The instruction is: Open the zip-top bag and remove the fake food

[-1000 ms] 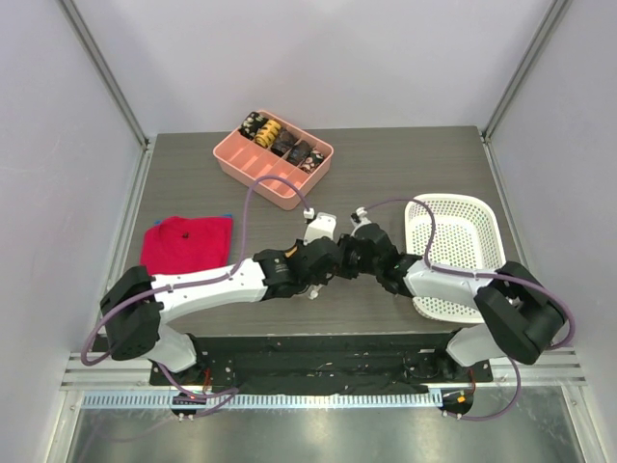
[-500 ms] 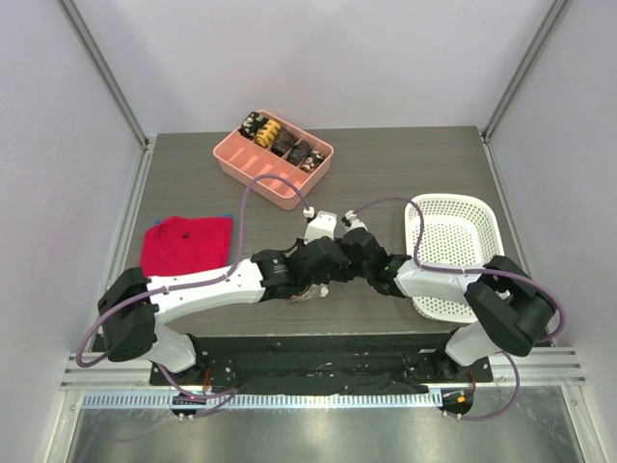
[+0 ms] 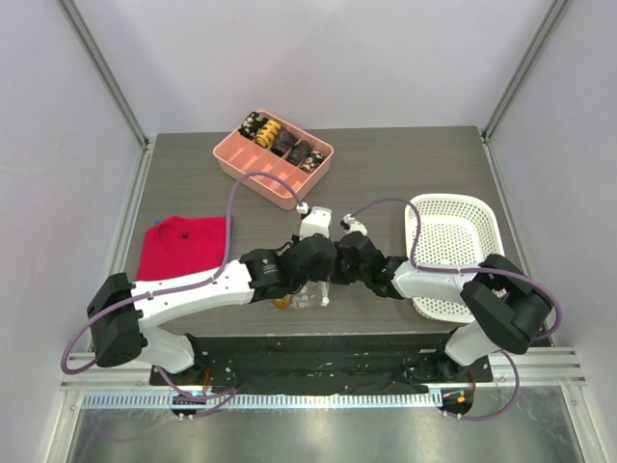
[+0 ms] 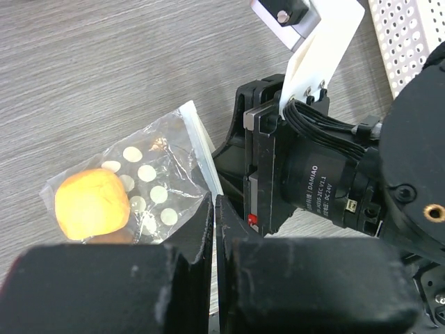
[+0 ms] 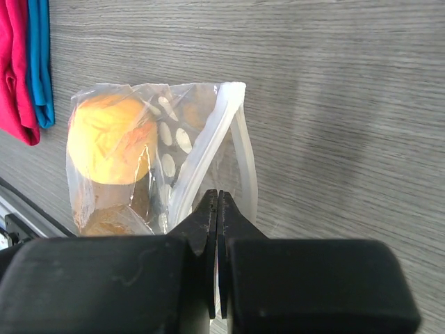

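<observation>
Left claw (image 4: 214,203) pressed together, raised above zip-top bag (image 4: 163,174) edge at lower centre. Right claw (image 5: 217,200) likewise shut, inside bag mouth. Orange fake food (image 5: 111,142) inside bag, left.

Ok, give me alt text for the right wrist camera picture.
The shut right fingers reach between the white zip edges of a clear zip-top bag holding an orange toy food piece, on a grey wood-grain table; red cloth at left.

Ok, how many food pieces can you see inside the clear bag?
2. An orange piece at the bag's closed end, and a darker piece beside it, only partly visible. More may be hidden.
</observation>
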Robot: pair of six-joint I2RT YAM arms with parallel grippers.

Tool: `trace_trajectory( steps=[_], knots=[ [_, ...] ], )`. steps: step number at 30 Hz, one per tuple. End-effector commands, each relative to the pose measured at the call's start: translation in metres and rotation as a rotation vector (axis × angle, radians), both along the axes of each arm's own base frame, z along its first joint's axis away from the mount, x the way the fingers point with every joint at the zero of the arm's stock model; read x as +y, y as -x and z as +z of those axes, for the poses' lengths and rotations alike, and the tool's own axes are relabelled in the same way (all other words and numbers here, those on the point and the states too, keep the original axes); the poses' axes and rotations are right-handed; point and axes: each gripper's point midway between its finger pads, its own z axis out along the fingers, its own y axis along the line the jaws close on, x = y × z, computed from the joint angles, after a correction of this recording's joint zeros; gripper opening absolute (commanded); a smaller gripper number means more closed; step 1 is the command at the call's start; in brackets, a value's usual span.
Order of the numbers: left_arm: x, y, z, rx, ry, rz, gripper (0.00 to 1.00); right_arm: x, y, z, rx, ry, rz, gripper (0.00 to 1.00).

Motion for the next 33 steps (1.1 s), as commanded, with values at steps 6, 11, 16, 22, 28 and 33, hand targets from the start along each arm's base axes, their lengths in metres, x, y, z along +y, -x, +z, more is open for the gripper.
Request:
trace_trajectory(
  steps=[6, 11, 16, 22, 28, 33],
  knots=[
    [0.021, -0.005, 0.02, -0.035, 0.028, 0.096, 0.0, 0.022, 0.005, 0.02, -0.058, -0.137, 0.083, 0.01],
    [0.079, -0.024, -0.001, 0.054, 0.003, 0.322, 0.02, 0.032, 0.008, 0.024, -0.098, -0.25, 0.117, 0.01],
    [0.13, -0.044, -0.041, 0.13, -0.031, 0.491, 0.0, 0.037, 0.008, 0.02, -0.116, -0.262, 0.151, 0.02],
    [0.148, -0.05, -0.076, 0.176, -0.142, 0.548, 0.0, 0.042, 0.01, 0.017, -0.099, -0.273, 0.174, 0.03],
    [0.149, -0.042, -0.102, 0.24, -0.186, 0.56, 0.0, 0.05, 0.016, 0.022, -0.089, -0.309, 0.225, 0.08],
    [0.145, -0.033, -0.118, 0.27, -0.154, 0.541, 0.0, 0.059, 0.024, 0.017, -0.049, -0.365, 0.268, 0.17]
  ],
)
